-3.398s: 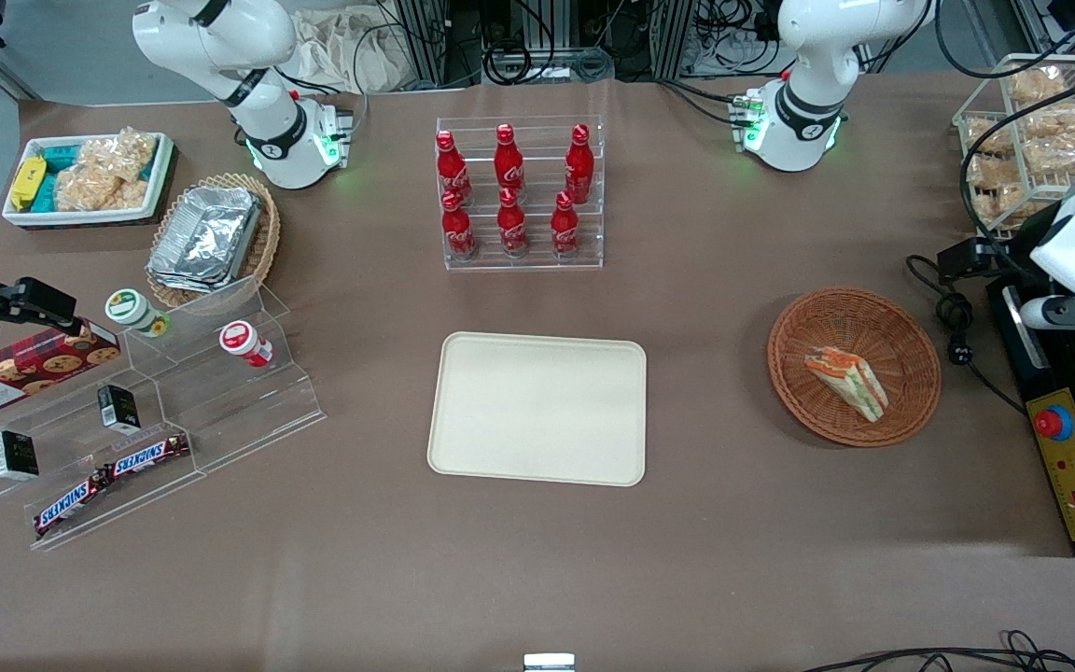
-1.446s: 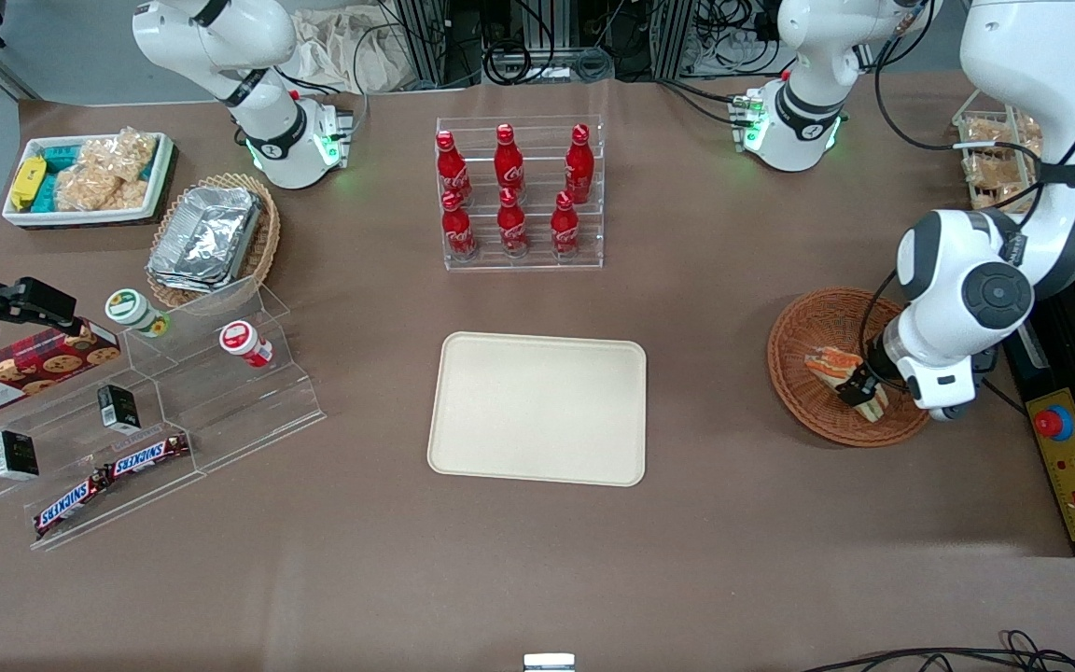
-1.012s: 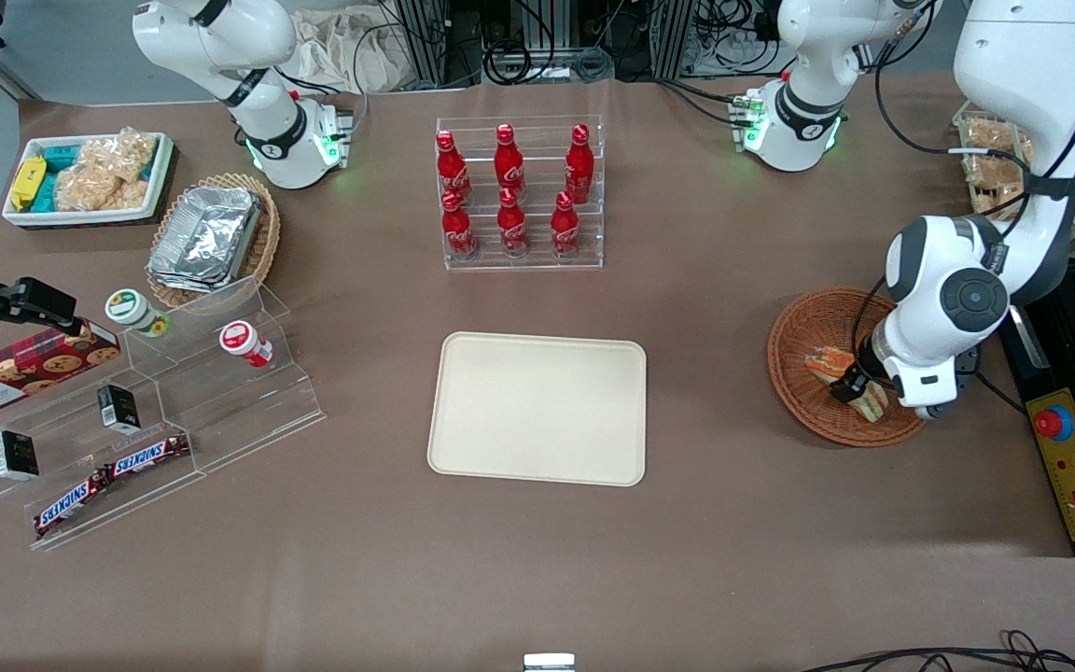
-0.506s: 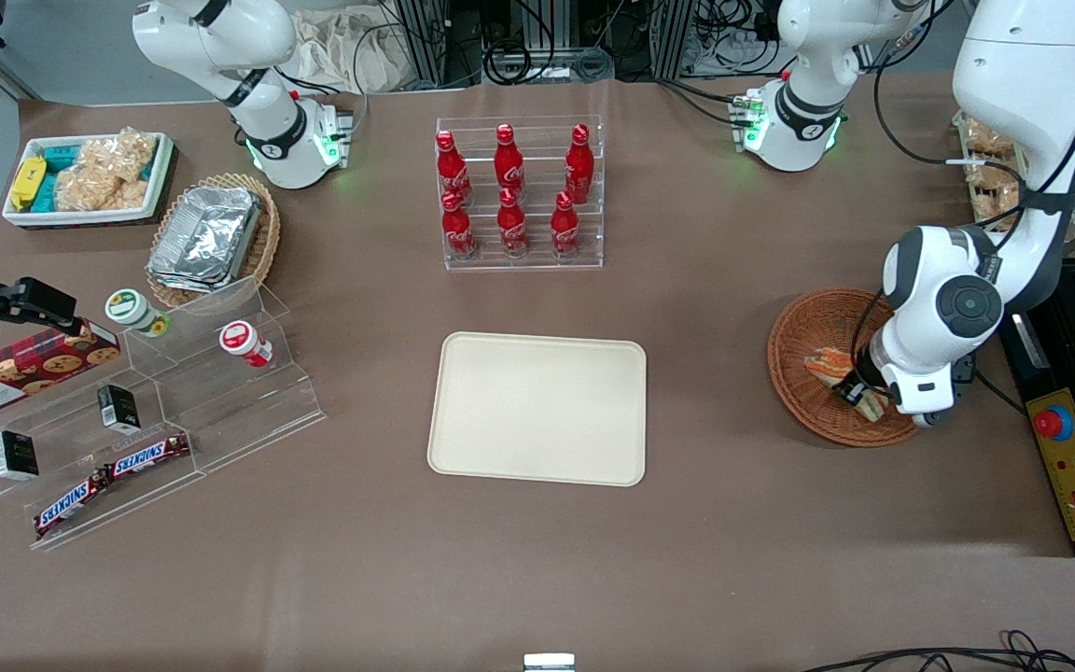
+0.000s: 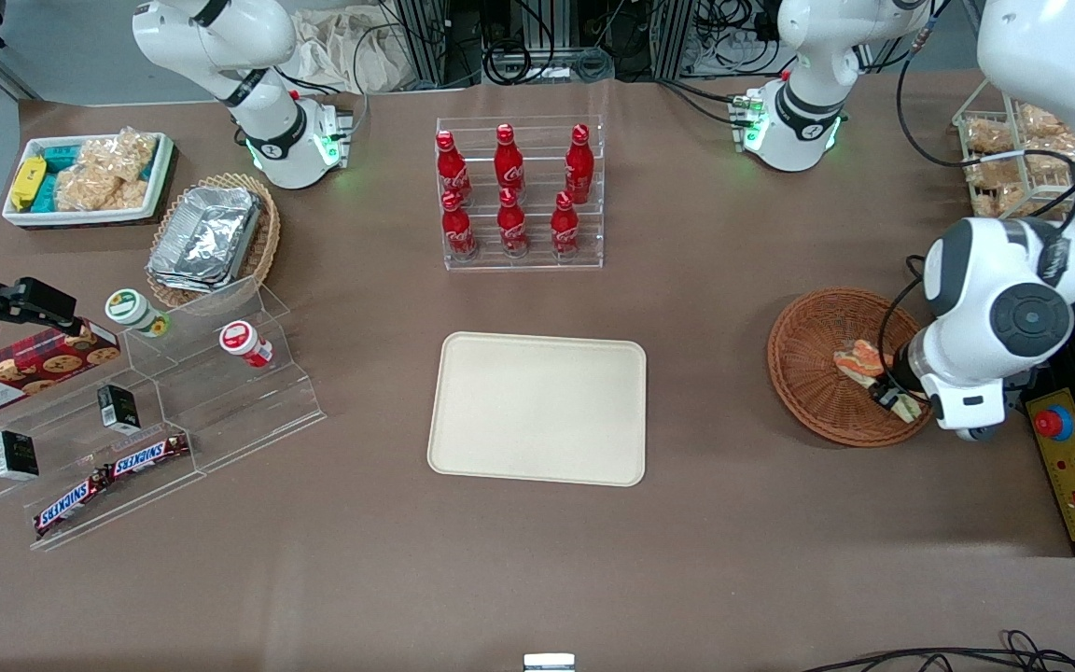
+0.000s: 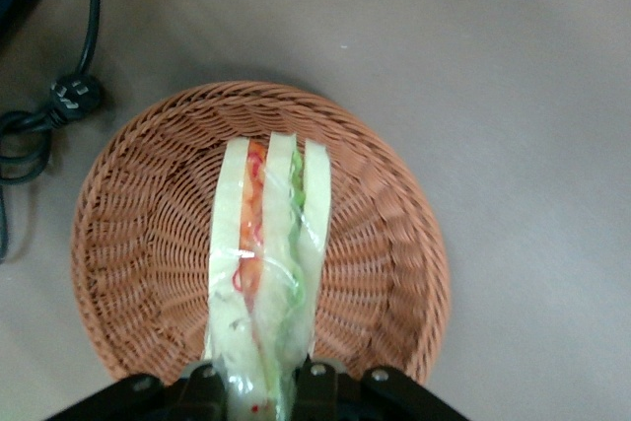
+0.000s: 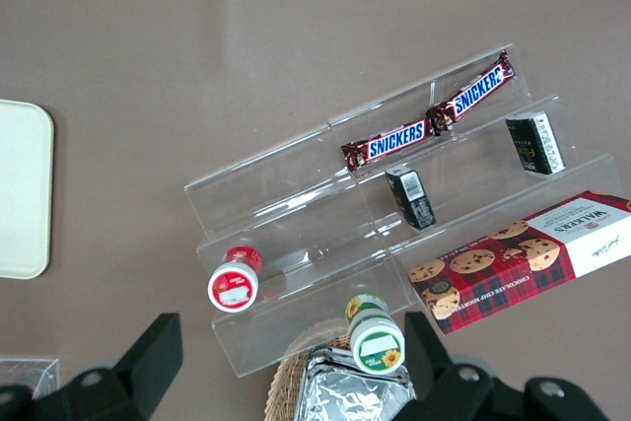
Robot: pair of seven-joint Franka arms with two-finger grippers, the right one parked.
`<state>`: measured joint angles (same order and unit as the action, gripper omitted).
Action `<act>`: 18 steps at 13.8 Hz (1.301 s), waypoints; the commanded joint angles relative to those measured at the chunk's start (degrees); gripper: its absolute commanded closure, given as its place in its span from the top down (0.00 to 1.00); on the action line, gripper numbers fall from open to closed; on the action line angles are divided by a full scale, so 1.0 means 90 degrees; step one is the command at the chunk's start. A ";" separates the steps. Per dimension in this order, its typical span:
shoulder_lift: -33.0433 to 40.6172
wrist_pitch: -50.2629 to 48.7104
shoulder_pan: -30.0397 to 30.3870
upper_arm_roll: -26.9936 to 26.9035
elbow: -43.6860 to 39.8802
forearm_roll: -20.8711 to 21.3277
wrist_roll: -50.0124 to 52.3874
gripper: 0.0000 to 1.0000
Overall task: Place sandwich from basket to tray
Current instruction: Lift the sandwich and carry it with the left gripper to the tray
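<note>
My left arm's gripper (image 5: 894, 399) is shut on the narrow end of the sandwich (image 5: 862, 362), a clear-wrapped wedge with pale bread and orange, red and green filling. The sandwich (image 6: 264, 244) hangs from the gripper (image 6: 254, 384), lifted above the round reddish-brown wicker basket (image 6: 118, 204). Nothing else lies in the basket (image 5: 813, 350). The cream tray (image 5: 537, 408) lies flat at the table's middle, toward the parked arm's end from the basket, with nothing on it. Its edge also shows in the right wrist view as a pale tray (image 7: 22, 189).
A rack of red cola bottles (image 5: 519, 191) stands farther from the front camera than the tray. A black control box with a red button (image 5: 1055, 425) and a plug on a cable (image 5: 957, 350) lie beside the basket. A clear stepped shelf (image 5: 174, 401) holds snacks at the parked arm's end.
The gripper came down over the basket and closed on the sandwich. Since half a second ago it has risen with the sandwich and shifted toward the working arm's end.
</note>
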<state>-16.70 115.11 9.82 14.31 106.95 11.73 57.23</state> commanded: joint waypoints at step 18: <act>-0.2820 0.0626 -0.2009 0.1720 -0.2782 0.1098 -0.0775 0.00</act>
<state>-38.97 120.24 -7.17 29.93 85.15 18.15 47.63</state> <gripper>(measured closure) 0.806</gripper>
